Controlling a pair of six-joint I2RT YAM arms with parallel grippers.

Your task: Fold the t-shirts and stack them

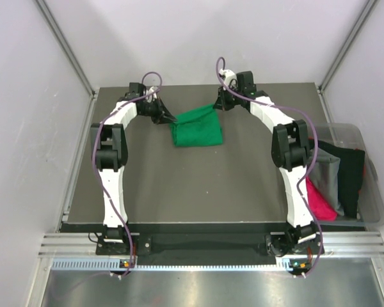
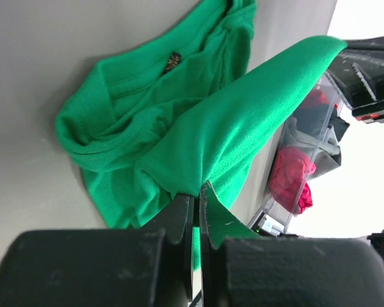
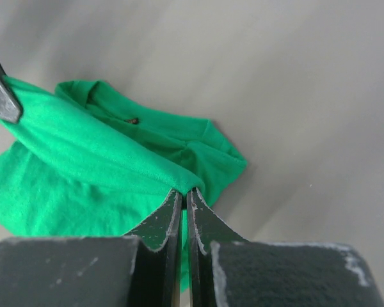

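Your left hand (image 2: 195, 192): jaws pinched almost together on an edge of the green t-shirt (image 1: 196, 128), with cloth running up from the fingertips. Your right hand (image 3: 184, 195): likewise clamped tight, on the other end of that same edge. Between your two hands the edge is lifted and drawn into a straight ridge. The rest sags and lies rumpled on the worktop (image 1: 179, 185).

Shirt: bright green, soft knit, one colour, bunched into a roughly square, creased bundle. A small dark neck label (image 2: 173, 61) shows inside the collar, facing up.

Heading, top view: the held ridge is the long axis, about 8 o'clock to 2 o'clock, with your left hand at the 8 end. The body falls away toward 6 o'clock. The bundle sits at 12 o'clock on the worktop, near the far edge.

Surface: flat, matt, dark grey. At 3 to 4 o'clock, by the worktop's edge, a clear plastic bin (image 1: 345, 128) holds a black t-shirt (image 1: 352, 169), a grey t-shirt (image 1: 329, 179) and a magenta t-shirt (image 1: 320, 201), heaped together.

Room: pale plain walls (image 1: 198, 38) on three sides, aluminium struts (image 1: 64, 45) in the corners, and a slotted metal rail (image 1: 205, 242) along the near edge.
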